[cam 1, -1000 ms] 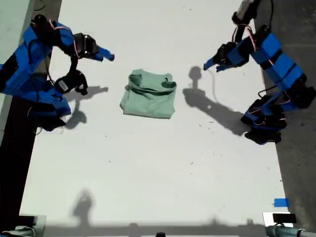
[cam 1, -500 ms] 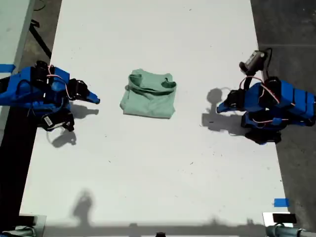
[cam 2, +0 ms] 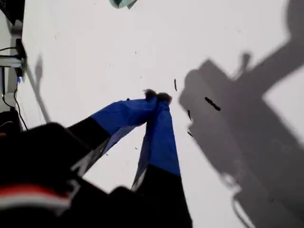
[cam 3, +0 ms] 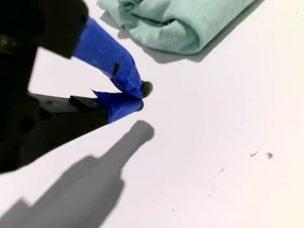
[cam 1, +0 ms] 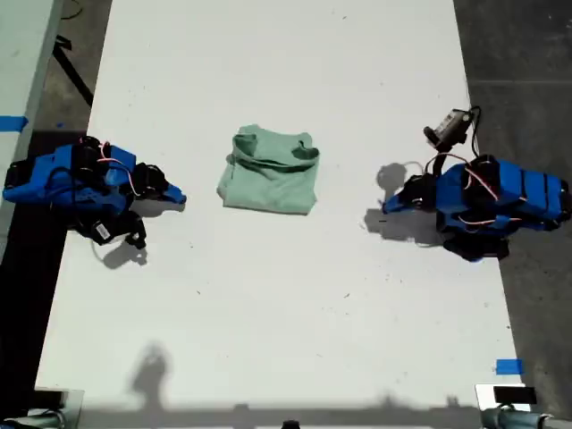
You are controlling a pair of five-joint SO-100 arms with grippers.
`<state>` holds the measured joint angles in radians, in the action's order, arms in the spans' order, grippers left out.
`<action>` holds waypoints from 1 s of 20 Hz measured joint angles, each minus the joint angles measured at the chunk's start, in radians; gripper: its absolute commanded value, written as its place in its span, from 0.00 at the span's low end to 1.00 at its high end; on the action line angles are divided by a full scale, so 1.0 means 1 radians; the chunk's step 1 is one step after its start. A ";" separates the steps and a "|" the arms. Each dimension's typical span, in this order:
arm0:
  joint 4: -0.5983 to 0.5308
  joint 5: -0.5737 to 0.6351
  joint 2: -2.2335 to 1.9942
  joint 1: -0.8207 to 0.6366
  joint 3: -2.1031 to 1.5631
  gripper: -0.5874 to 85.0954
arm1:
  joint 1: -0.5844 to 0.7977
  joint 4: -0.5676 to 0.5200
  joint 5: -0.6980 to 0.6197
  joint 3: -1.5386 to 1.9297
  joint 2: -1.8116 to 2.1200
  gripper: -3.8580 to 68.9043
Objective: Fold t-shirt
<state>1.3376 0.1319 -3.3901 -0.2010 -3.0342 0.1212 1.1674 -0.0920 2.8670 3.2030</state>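
The t-shirt [cam 1: 271, 172] lies folded into a compact mint-green rectangle in the middle of the white table [cam 1: 268, 304], collar side up. My second gripper [cam 1: 179, 196] rests low at the exterior view's left, shut on nothing, a short gap from the shirt's folded edge [cam 3: 190, 23]. Its fingertips [cam 3: 142, 89] meet just above the tabletop. My first gripper [cam 1: 387, 206], at the exterior view's right, is shut and empty too, farther from the shirt. Only a corner of the t-shirt [cam 2: 121, 3] shows in the first wrist view, beyond the closed gripper [cam 2: 156, 96].
Both arms sit folded low at the table's side edges in the exterior view. Dark floor borders the table on the exterior view's right. A blue tape strip [cam 1: 508, 366] and a small device [cam 1: 505, 396] lie near the exterior view's lower right corner.
Both arms have dropped from a raised pose and drawn back toward their bases, grippers now low by the table. The t-shirt has not moved.
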 measured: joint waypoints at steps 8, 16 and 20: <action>0.018 -0.003 0.005 -0.005 -0.003 0.01 | 0.041 -0.357 -0.302 -0.742 -1.080 0.04; 0.018 -0.003 0.008 -0.012 -0.003 0.01 | 0.028 -0.293 -0.446 -1.663 -1.985 0.04; 0.018 -0.003 0.008 -0.012 -0.003 0.01 | 0.017 -0.245 -0.454 -1.824 -2.115 0.04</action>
<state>1.3560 0.1289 -3.3824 -0.2132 -3.0373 0.1381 0.9219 -0.5461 1.0431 1.0876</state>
